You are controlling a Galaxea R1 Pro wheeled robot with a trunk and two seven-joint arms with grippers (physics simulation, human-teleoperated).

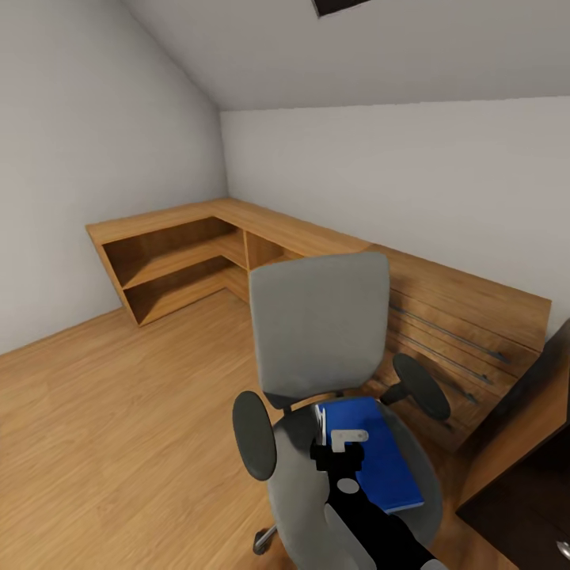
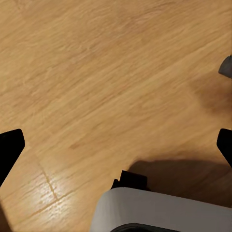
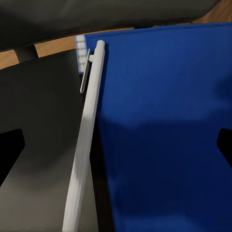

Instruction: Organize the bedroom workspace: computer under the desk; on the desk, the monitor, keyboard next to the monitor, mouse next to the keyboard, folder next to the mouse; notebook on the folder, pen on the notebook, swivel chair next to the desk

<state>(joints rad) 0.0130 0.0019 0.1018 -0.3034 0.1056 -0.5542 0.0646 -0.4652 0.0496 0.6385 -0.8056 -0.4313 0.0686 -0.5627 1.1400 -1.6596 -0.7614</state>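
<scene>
The grey swivel chair stands in the middle of the room, its back towards the wall. On its seat lies the bright-blue folder. A thin white pen rests along the folder's edge, partly on the grey seat. My right gripper hovers open just above the folder and pen, with one fingertip on each side. My left gripper is open over bare wood floor, holding nothing.
A low L-shaped wooden shelf unit runs along the far corner. A light-wood dresser with long handles stands behind the chair. Dark-fronted furniture is close at the right. Open floor lies to the left. The robot's white base is below my left gripper.
</scene>
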